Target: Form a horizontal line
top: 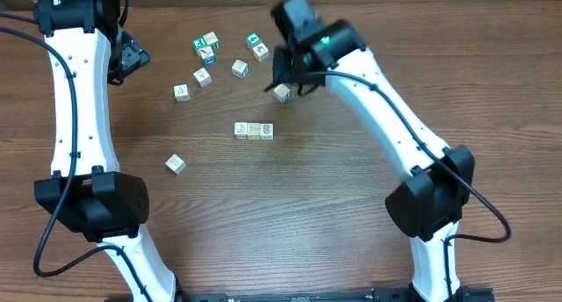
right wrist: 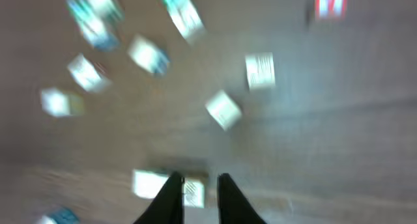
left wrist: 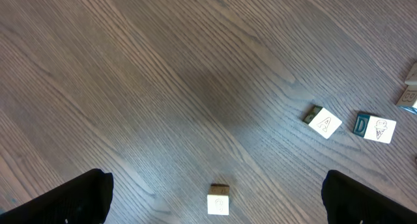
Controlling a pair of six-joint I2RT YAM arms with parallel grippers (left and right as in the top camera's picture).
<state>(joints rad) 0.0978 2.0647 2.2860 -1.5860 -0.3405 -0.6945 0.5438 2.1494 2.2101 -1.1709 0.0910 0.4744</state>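
- Row (top: 254,131) of three pale wooden cubes, touching side to side. It runs left to right near the middle of the table (top: 351,249) and lies apart from both arms.
- Loose cube (top: 281,92) lies up and to the right of the row, just beside the right gripper (top: 286,72). Whether the two touch cannot be told from overhead.
- Right gripper in its wrist view (right wrist: 195,180): the dark fingers (right wrist: 171,198) stand close together with a narrow gap. The picture is smeared, so it cannot be told whether the jaws are clenched or slightly released. Pale cubes appear only as blurred patches beyond the fingertips.
- Left gripper (top: 130,60) is at the far left of the table, well apart from the row.
- Left gripper in its wrist view (left wrist: 214,182): the fingers (left wrist: 85,198) sit at the two bottom corners with the jaws released wide. A single cube (left wrist: 218,200) lies on the wood between them.
- Lettered cube (left wrist: 324,123), marked "A", and ice-cream cube (left wrist: 378,129) lie near each other at the right of the left wrist view, not touching.
- Scattered cubes (top: 208,46), some teal-faced, lie beyond the row. One lone cube (top: 176,163) lies to the row's lower left.
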